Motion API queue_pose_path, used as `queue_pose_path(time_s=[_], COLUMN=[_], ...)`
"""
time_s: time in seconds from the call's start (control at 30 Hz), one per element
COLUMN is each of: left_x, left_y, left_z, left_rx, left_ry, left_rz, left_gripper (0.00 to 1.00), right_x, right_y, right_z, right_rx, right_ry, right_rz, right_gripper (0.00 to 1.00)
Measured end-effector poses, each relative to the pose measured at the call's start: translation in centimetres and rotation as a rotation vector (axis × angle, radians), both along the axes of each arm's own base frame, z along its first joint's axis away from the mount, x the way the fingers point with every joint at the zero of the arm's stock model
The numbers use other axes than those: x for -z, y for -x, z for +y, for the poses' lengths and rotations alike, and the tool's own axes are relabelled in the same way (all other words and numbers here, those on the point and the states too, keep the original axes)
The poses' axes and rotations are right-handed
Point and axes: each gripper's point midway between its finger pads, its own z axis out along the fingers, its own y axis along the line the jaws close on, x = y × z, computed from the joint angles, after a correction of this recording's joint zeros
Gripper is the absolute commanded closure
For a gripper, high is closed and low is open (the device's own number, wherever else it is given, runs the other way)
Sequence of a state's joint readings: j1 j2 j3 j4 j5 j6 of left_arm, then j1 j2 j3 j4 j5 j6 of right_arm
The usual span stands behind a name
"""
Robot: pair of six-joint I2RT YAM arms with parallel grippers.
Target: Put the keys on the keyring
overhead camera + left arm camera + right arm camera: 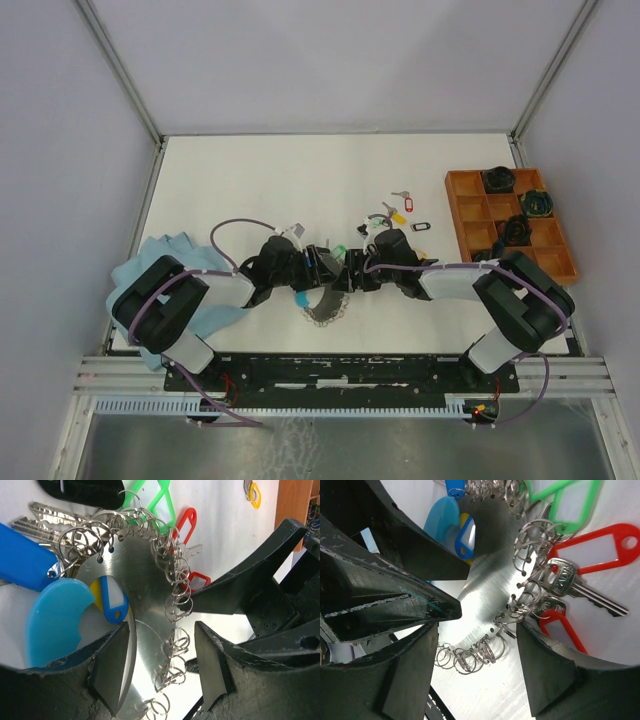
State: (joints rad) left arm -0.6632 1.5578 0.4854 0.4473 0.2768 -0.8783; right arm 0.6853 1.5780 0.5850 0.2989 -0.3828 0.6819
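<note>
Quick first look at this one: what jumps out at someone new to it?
The keyring, a brushed metal crescent fringed with small split rings, fills both wrist views at the centre of the table, with red-tagged keys and a green tag beside it. The left gripper and right gripper meet over it, fingers apart. A wooden tray of dark coils sits far right.

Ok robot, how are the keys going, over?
Left fingers open, right fingers open, both straddling keyring. Red-tagged key at its rim. Fingers crowd each other.
</note>
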Motion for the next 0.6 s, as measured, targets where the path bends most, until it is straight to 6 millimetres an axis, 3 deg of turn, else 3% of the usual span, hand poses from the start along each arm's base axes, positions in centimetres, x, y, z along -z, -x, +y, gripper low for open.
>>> queue_pose_path(time_s=[0.37,0.6], left_x=[-0.3,-0.2], left_y=[-0.8,-0.5], left_z=[-1.3,-1.0], left_rx=[0.009,-0.006], left_ry=[0.074,0.11], left_rz=[-0.006,-0.01], left_gripper=[0.38,0.47], right_x=[-0.1,0.1], right_y=[0.6,0.6], right_z=[0.9,0.9], right_rx=[-0.012,-0.005], right_ry=[-0.035,-0.036], right_rz=[0.027,0.034], right_gripper=[0.32,0.34])
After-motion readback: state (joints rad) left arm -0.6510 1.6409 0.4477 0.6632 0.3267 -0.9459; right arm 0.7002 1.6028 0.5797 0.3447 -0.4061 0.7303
